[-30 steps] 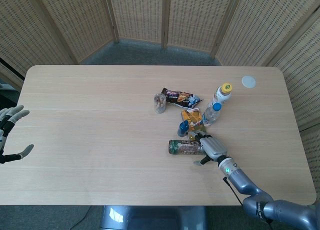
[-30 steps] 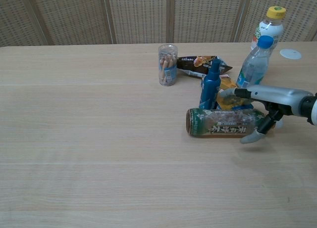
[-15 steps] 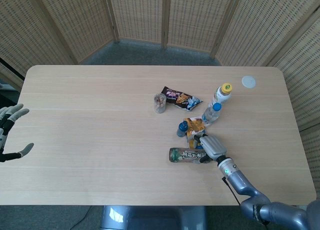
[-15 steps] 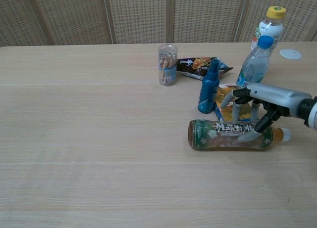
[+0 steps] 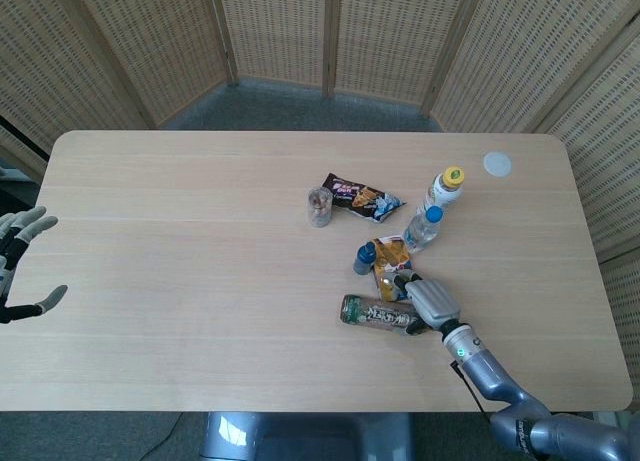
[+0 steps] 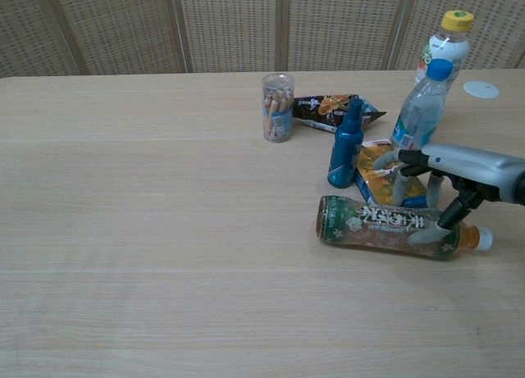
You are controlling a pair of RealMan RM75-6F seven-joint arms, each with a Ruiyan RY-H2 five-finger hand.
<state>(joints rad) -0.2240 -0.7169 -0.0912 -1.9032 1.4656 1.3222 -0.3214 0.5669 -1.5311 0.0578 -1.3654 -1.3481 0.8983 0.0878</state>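
**Right hand open over a lying tea bottle, left hand idle at the far left edge**

The left hand (image 5: 22, 266) hangs just off the left edge of the tabletop (image 5: 180, 241), fingers spread apart and holding nothing, palm turned inward. Toward the middle stands a clear snack cup (image 6: 278, 107), with a dark snack bag (image 6: 332, 108) lying just beside it toward the back edge. A small blue bottle (image 6: 346, 144) stands upright next to an orange packet (image 6: 382, 175). Behind them, toward the back right corner, stand a blue-capped bottle (image 6: 421, 106) and a yellow-capped bottle (image 6: 447, 43). The green tea bottle (image 6: 385, 226) lies on its side near the front edge, cap pointing right. The right hand (image 6: 439, 196) reaches in from the front right, forearm low, thumb over the bottle and fingers behind it
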